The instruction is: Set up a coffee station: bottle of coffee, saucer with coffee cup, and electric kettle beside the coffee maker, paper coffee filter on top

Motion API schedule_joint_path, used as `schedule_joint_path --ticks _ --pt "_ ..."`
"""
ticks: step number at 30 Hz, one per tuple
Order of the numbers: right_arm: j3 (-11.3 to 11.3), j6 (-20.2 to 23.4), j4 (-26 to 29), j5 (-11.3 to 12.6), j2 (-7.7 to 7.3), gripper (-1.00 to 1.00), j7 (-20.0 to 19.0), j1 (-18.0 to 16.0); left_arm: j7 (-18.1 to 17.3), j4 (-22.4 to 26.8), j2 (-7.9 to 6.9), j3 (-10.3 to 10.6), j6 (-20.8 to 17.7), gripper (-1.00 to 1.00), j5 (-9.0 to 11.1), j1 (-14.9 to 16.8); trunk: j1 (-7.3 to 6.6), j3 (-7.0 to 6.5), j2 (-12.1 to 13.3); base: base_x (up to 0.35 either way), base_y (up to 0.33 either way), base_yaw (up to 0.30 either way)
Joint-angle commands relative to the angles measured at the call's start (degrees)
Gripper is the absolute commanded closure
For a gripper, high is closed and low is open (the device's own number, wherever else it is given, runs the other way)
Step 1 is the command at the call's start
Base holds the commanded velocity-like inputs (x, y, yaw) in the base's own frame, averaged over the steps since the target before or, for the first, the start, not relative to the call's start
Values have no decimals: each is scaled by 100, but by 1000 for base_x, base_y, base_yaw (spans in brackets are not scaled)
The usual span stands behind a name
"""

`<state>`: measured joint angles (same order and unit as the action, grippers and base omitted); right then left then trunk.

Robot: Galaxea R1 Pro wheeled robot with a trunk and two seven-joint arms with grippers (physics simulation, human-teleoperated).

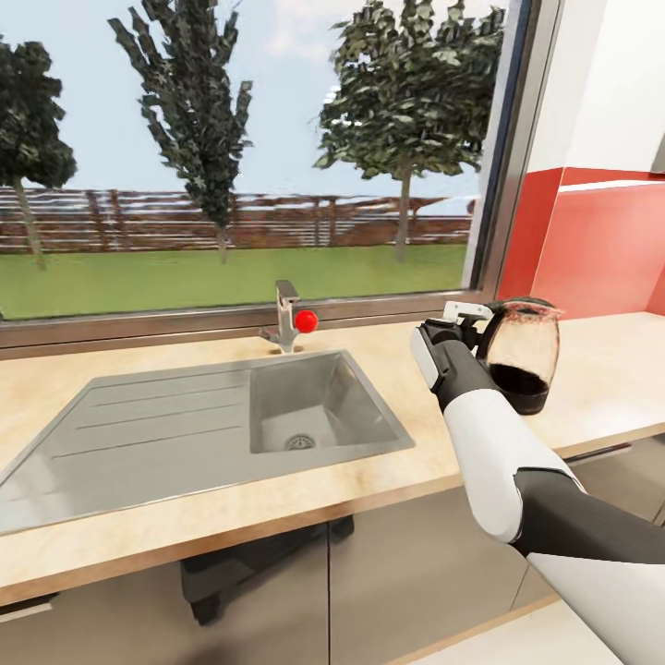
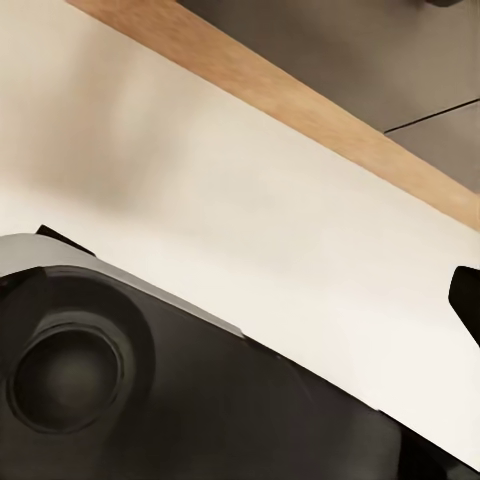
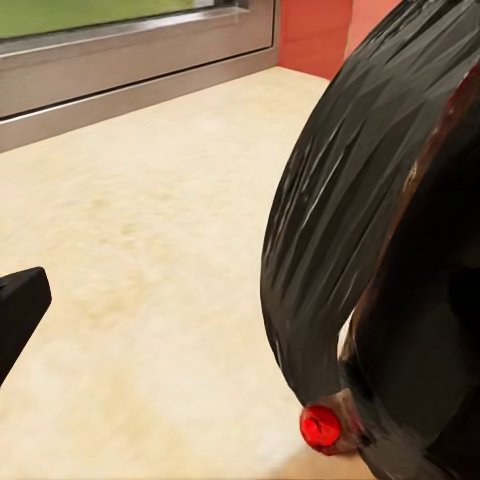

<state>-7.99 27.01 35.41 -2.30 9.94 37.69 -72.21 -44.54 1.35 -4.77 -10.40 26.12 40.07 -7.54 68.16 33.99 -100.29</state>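
Note:
The electric kettle [image 1: 522, 356], clear glass on a dark base with a black lid, stands on the beige countertop [image 1: 610, 369] right of the sink. My right gripper [image 1: 454, 325] is at the kettle's handle side, level with its upper half. In the right wrist view the kettle's black handle [image 3: 400, 230] with a small red button looms close, and one black fingertip [image 3: 18, 310] stands far off to the side, so the jaws are open. In the left wrist view one dark fingertip [image 2: 466, 298] hangs over the pale floor. Coffee maker, coffee bottle, filter, saucer and cup are out of view.
A steel sink [image 1: 139, 425] with drainboard and a faucet [image 1: 286, 319] bearing a red knob lies to the left. A window frame runs behind the counter; a red backsplash [image 1: 600, 249] rises at the right. Grey cabinet fronts [image 1: 406, 573] sit below. My dark base [image 2: 70, 370] is near the left gripper.

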Motion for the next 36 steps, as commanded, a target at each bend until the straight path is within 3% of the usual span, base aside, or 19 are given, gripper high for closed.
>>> schedule_joint_path --ticks 1,36 --pt "-18 41 8 -25 6 -100 1 -3 -19 6 0 -45 8 -100 -34 -1 0 5 -3 32 -21 0" --pt "-22 33 9 -25 6 -100 2 -3 -19 6 1 -46 7 -100 -34 -1 0 5 -3 22 -14 0"
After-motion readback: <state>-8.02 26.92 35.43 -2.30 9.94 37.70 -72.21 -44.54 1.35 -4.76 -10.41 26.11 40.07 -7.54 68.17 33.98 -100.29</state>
